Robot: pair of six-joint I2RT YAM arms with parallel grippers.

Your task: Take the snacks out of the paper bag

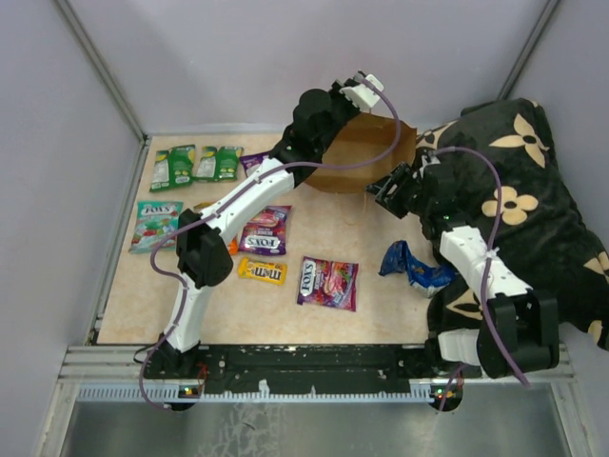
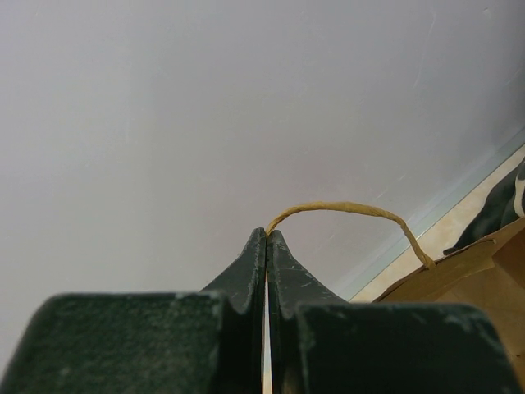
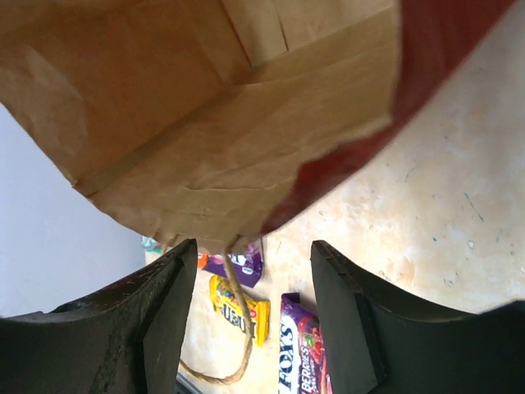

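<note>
We find the paper bag [image 1: 369, 154] at the far side of the surface [image 1: 390, 319], raised and tipped. Its brown side faces the overhead camera, and its red outside shows in the right wrist view. It hangs from one thin string handle [image 2: 344, 208], which the left jaws pinch shut at their very tips; the loop arcs from them down to the bag's rim. We cannot tell whether the bag's lower edge touches the surface. The right jaws stand apart just under the bag, gripping nothing, and the bag's other handle [image 3: 238, 336] dangles into the gap between them.

The snacks lie spread on the surface in front of the bag and to its left. At the far left we see a green packet [image 1: 172, 167], with more green packets [image 1: 217, 163] just beside it and a small purple packet [image 1: 252, 164] next to those. Nearer on the left lies a pale green packet [image 1: 155, 226]. A purple packet [image 1: 265, 230] sits beside the left arm [image 1: 243, 200], and an orange packet [image 1: 232, 247] is mostly hidden by that arm. Just in front of these lies a yellow packet [image 1: 262, 270], with a second purple packet [image 1: 328, 282] to its right. The crumpled blue chip bag [image 1: 409, 267] lies near the right arm [image 1: 476, 257], just beside the black flowered pillow [image 1: 519, 190] that fills the right side.
</note>
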